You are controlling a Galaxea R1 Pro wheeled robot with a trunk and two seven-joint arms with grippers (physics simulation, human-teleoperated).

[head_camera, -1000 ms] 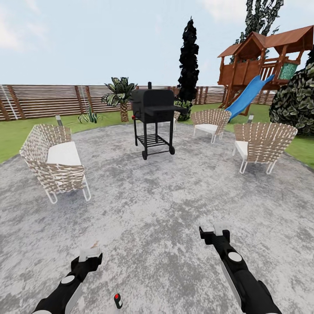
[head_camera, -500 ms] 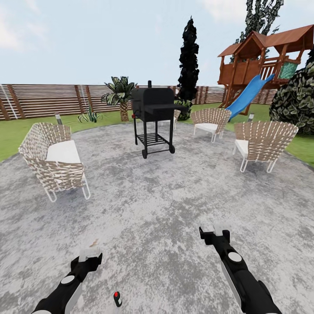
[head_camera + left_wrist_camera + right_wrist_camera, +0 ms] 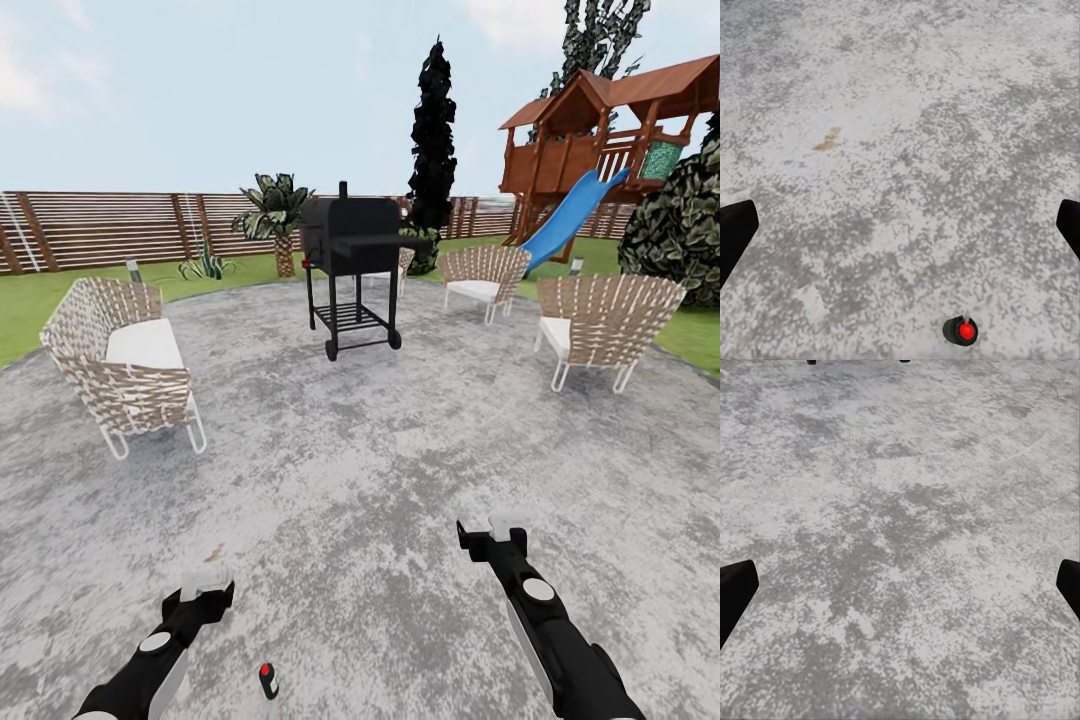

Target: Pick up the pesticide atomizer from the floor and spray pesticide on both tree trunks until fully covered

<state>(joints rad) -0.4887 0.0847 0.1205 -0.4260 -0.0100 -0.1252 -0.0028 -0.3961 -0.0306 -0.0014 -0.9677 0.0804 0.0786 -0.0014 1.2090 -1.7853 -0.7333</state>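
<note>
A round patio of mottled grey stone paving (image 3: 360,450) spreads out ahead, ringed by green grass lawn (image 3: 25,305) and closed off at the back by a brown slatted wooden fence (image 3: 100,228). Both robot arms reach forward over the near edge of the paving.

The pesticide atomizer (image 3: 268,680), a small black bottle with a red top, stands upright on the stone at the near edge of the patio, between the two arms and closer to the left one. From the left wrist camera the pesticide atomizer (image 3: 960,331) appears from above as a dark circle with a red centre, resting on the paving apart from both fingers.

The left gripper (image 3: 205,580) hovers over the stone beside the bottle, not touching it. Its two black fingers (image 3: 735,232) sit far apart at the sides of the wrist picture, spread wide with nothing between them. The right gripper (image 3: 492,530) hangs over bare paving further forward, well apart from the bottle. Its fingers (image 3: 735,589) are likewise spread wide and hold nothing.

Near the middle of the patio stands a black barbecue grill (image 3: 352,270) on wheels. A woven wicker sofa (image 3: 120,365) with a white cushion sits by the left edge, and two matching wicker chairs (image 3: 605,325) sit by the right edge. Beyond them rise a wooden playhouse (image 3: 610,135) with a blue slide (image 3: 570,215), a thin near-black conifer (image 3: 433,140), and a short palm (image 3: 272,215) by the fence.
</note>
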